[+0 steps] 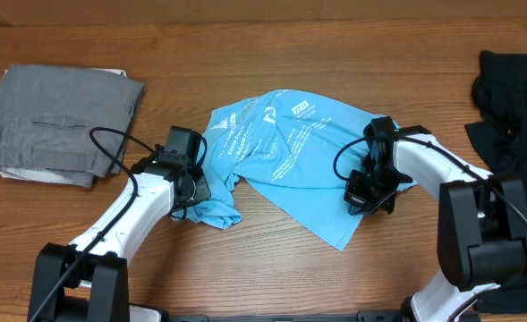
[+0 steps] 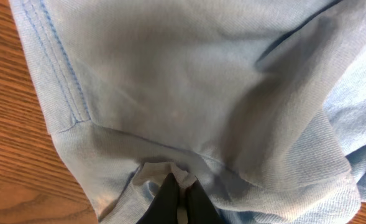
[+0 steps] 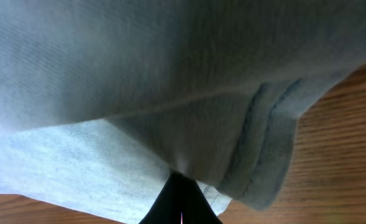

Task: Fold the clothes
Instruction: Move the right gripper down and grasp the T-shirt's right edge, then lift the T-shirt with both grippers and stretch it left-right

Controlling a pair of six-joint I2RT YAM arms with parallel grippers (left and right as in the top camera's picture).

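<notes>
**Desk:** Where is the shirt on your screens?

**Me:** I see the light blue T-shirt point(image 1: 281, 148) lying crumpled in the middle of the table point(image 1: 272, 286), white lettering up.

**Desk:** Which way does it run?

**Me:** Its long axis lies roughly left to right, a little tilted. The near-left end is a bunched lump by my left arm. 1 flat corner points at the near edge, just left of my right arm.

**Desk:** And the tools?

**Me:** Both are clenched on cloth. My left gripper point(image 1: 196, 190) pinches the bunched near-left part. On the left wrist view its fingers point(image 2: 164, 202) are pressed together with a pucker of fabric at the tips. My right gripper point(image 1: 369, 199) clamps the right side. On the right wrist view the fabric drapes over the closed tips, and the stitched hem point(image 3: 266, 146) hangs just beside them.

**Desk:** Edges and room to move?

**Me:** The left wrist view shows a double-stitched edge running down the shirt's left side, with bare wood next to it. Bare wood lies in front of the shirt between my 2 arms, and a strip lies behind it. A folded gray garment point(image 1: 57, 125) sits far left, well apart from the shirt. A black garment point(image 1: 514, 89) lies at the far-right edge, near my right arm and not touching the shirt.
</notes>
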